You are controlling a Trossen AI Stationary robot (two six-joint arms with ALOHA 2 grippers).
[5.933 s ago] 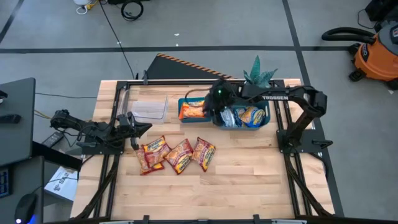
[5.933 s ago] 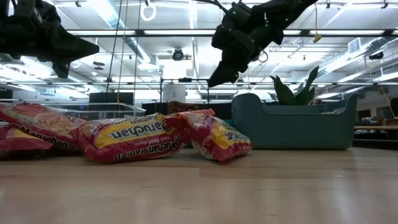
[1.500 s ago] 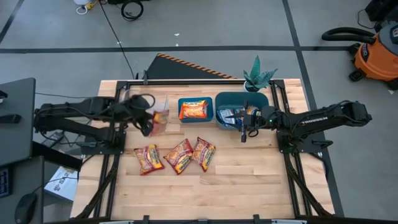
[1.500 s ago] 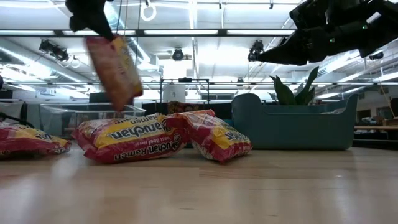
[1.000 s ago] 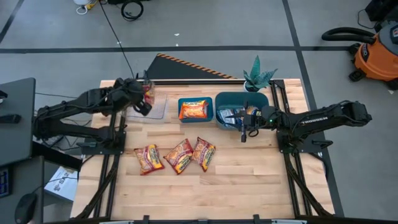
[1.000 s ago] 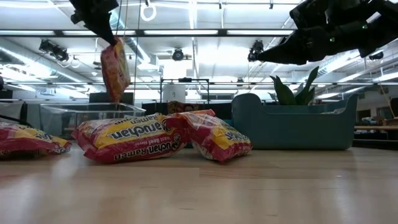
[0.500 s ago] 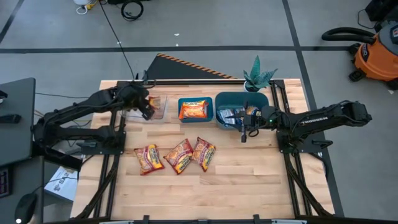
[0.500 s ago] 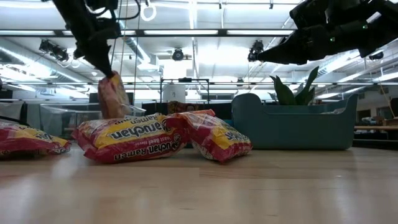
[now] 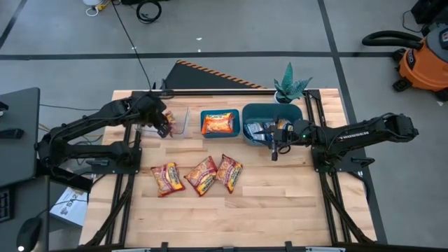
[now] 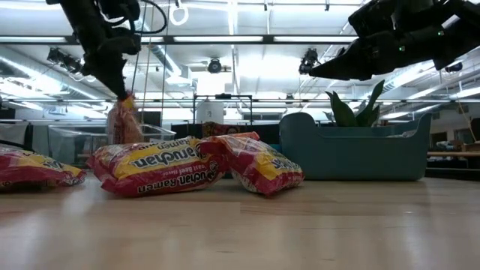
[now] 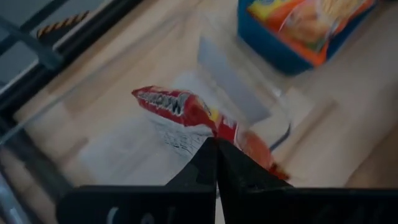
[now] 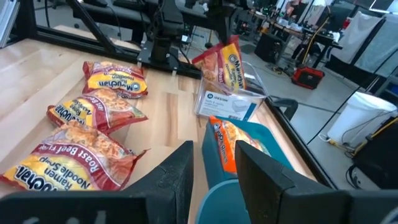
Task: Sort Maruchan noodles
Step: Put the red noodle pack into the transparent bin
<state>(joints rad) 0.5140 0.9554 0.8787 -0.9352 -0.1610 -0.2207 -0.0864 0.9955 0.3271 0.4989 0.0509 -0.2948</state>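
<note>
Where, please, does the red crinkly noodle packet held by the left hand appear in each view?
High view: red crinkly noodle packet over the clear plastic tray.
Low view: upper left, hanging.
Left wrist view: centre.
Right wrist view: upper middle.
Shared landmark: the small teal-blue bin holding an orange packet.

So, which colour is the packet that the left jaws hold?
Red, with a little yellow; the packet shows best in the left wrist view.
</note>
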